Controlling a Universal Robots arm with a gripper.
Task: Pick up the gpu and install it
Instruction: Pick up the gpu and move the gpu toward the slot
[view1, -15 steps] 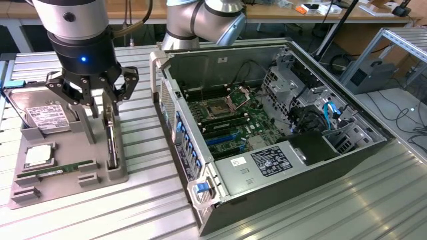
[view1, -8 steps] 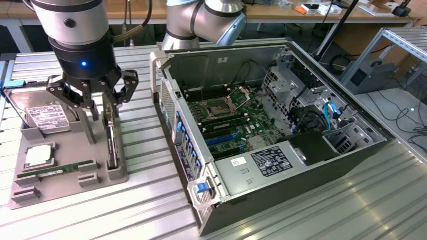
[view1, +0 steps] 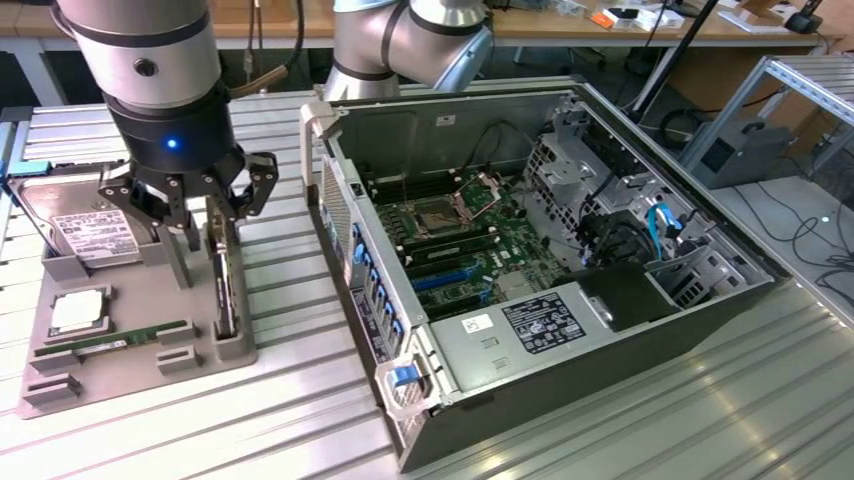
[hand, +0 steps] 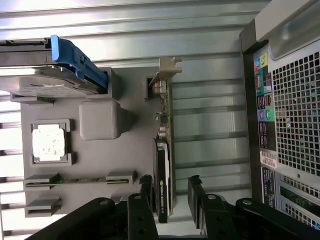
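Evidently I am early in the job: the gpu (hand: 163, 150) stands on edge in its slot of the grey holder tray (view1: 134, 380), not yet lifted. My gripper (hand: 170, 187) hangs right over it, fingers partly open, one on each side of the card, clamping nothing. Beside the tray, the open computer case (view1: 454, 105) shows bare blue expansion slots (view1: 441, 280), so pickup and installation both remain.

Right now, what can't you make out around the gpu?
1. Exterior view: gpu top edge, hidden behind the open gripper.
2. Wrist view: gpu near end, covered by the gripper body.
3. Exterior view: motherboard slots, too small to tell free or blocked.
4. Wrist view: hard drive, cut off by the edge.
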